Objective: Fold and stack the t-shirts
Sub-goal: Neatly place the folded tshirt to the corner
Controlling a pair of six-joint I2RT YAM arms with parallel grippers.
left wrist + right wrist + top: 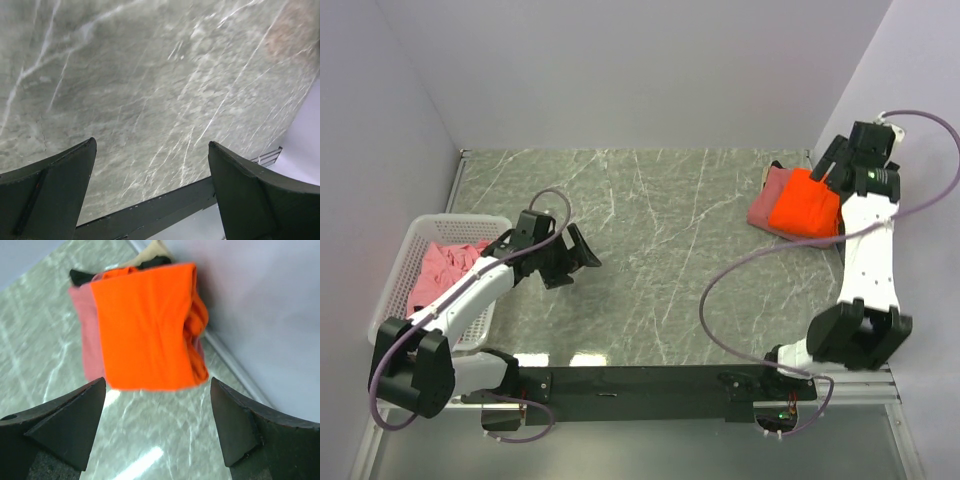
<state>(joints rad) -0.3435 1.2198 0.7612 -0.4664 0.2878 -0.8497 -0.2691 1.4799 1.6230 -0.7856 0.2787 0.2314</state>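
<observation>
- The orange t-shirt lies folded on top of the salmon-pink t-shirt in the far right corner of the counter. It is tucked near the wall, which leaves the middle for folding.
- The right pincer hangs well above that stack, jaws spread wide with nothing between them. The stack rests on its own, so I judge this shirt placed.
- The lighter pink t-shirt sits crumpled in the white basket at the left, not yet folded and likely the next one.
- The left pincer is also spread wide and empty, over the counter just beside the basket, handy for reaching in.
- Something dark and beige shows behind the stack; it is too blurred to name.
</observation>
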